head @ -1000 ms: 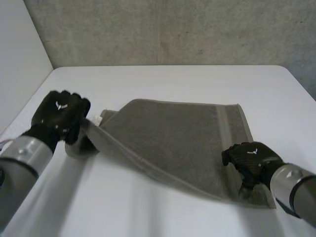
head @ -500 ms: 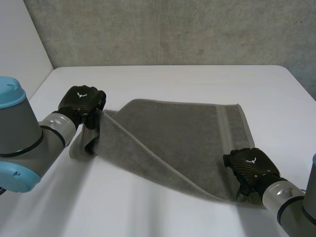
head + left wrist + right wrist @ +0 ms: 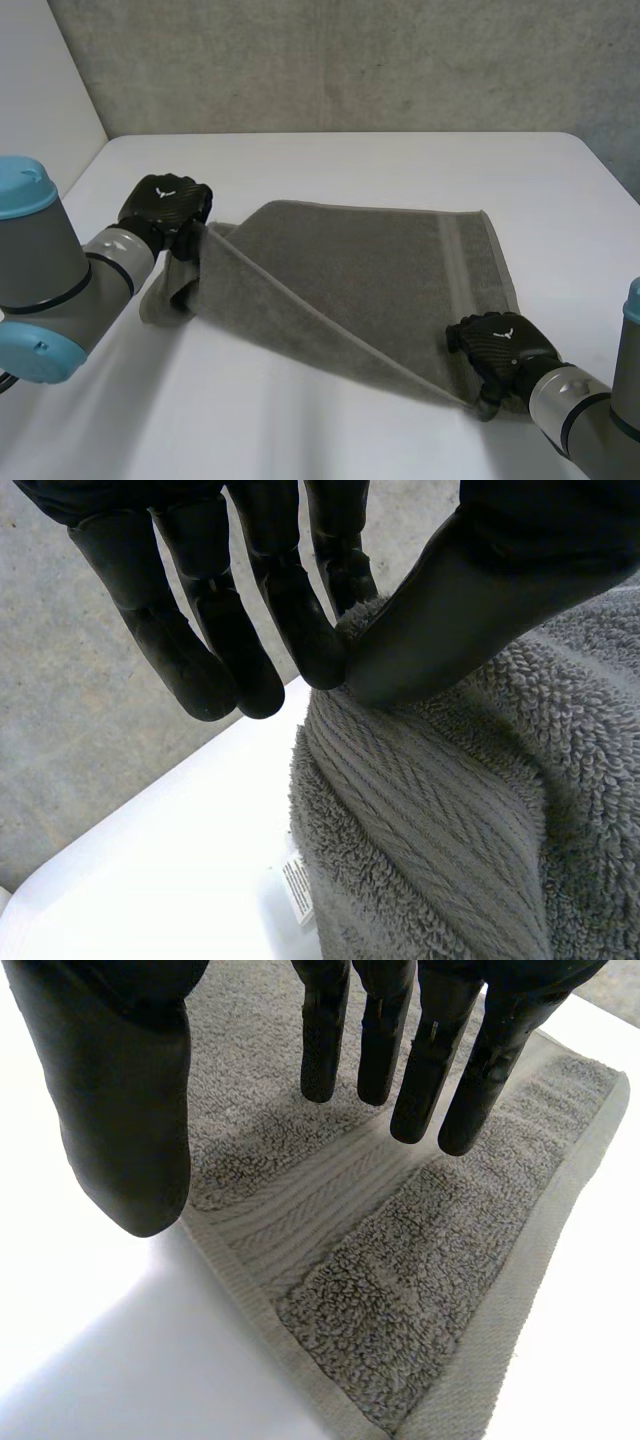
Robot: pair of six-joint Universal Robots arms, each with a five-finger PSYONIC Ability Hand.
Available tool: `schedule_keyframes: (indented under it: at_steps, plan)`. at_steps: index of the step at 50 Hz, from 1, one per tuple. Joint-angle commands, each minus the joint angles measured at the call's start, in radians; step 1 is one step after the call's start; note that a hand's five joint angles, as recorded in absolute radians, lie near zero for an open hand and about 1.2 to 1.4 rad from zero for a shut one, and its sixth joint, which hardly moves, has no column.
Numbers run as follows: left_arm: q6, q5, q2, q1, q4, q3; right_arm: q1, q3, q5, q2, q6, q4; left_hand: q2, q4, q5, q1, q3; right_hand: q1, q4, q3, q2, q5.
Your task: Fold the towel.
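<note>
On the white table, my left hand pinches a raised corner of the towel between thumb and fingertip. My right hand, fingers straight, holds nothing, with another towel corner under it.

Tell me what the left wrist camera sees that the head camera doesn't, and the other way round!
Left wrist view: up close, the left hand pinches a raised bit of the grey towel between its thumb and a finger, and a small white label sits at the towel's edge. Head view: the whole towel, its left end lifted off the table, and the right hand at the near right corner. Both: the left hand holding the towel over the white table.
</note>
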Motion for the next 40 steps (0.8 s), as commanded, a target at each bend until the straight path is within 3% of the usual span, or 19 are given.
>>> schedule_keyframes:
  at_steps: [1, 21, 24, 27, 30, 37, 39, 40]
  plan:
    - [0.001, 0.0, -0.004, 0.004, 0.0, 0.012, 0.003, -0.009, -0.009, -0.008, 0.021, 0.015, -0.101, -0.116, -0.243, -0.016, -0.15, 0.022, 0.021, 0.019, 0.03, 0.006]
    - [-0.006, -0.077, -0.019, 0.009, -0.003, 0.027, 0.023, -0.035, -0.033, 0.077, 0.03, -0.008, -0.101, -0.116, -0.243, -0.016, -0.15, 0.145, 0.144, 0.142, 0.153, 0.13]
    - [-0.006, -0.077, -0.018, 0.009, -0.005, 0.021, 0.023, -0.045, -0.027, 0.083, 0.03, -0.012, -0.101, -0.116, -0.243, -0.016, -0.15, 0.345, 0.343, 0.342, 0.353, 0.329]
    - [-0.01, -0.077, -0.009, 0.009, -0.008, 0.012, 0.009, -0.064, -0.017, 0.075, 0.03, -0.021, -0.101, -0.116, -0.243, -0.016, -0.15, 0.798, 0.797, 0.795, 0.806, 0.783]
    - [-0.01, -0.072, -0.006, 0.006, -0.009, -0.004, 0.003, -0.088, 0.009, 0.054, 0.029, -0.02, -0.101, -0.116, -0.243, -0.016, -0.15, 0.925, 0.923, 0.922, 0.933, 0.909]
    - [-0.009, -0.065, 0.072, 0.007, -0.009, -0.062, 0.003, -0.139, 0.045, -0.05, 0.01, -0.003, -0.101, -0.116, -0.243, -0.016, -0.15, 0.925, 0.924, 0.922, 0.933, 0.909]
    - [-0.009, -0.062, 0.097, 0.007, -0.009, -0.083, 0.003, -0.148, 0.042, -0.064, 0.009, 0.011, -0.101, -0.116, -0.243, -0.016, -0.15, 0.879, 0.878, 0.876, 0.887, 0.863]
    - [-0.007, -0.062, 0.118, 0.006, -0.003, -0.105, 0.005, -0.157, 0.04, -0.074, 0.003, 0.031, -0.101, -0.116, -0.243, -0.016, -0.15, 0.734, 0.732, 0.731, 0.742, 0.718]
